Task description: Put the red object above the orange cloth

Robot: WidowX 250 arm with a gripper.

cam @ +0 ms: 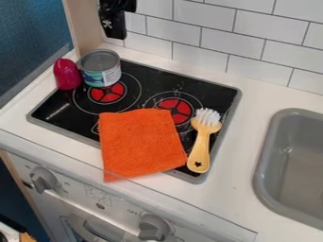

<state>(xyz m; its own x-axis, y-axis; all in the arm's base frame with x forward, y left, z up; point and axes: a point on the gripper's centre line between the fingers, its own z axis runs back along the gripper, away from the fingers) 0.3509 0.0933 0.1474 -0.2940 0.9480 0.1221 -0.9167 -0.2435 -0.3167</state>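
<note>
At the top edge, left of centre, the black gripper (114,21) hangs in front of the tiled wall, above and behind the can. The red object (67,74), rounded and pinkish red, stands at the stove's back left corner, below and to the left of the gripper and apart from it. The orange cloth (140,143) lies flat over the front middle of the black stove top, its lower edge reaching onto the white counter.
An open-topped metal can (100,69) stands right beside the red object. A yellow brush (202,142) with white bristles lies at the cloth's right side. The grey sink (264,158) is at the right. Stove knobs line the front panel, and a wooden post rises at the back left.
</note>
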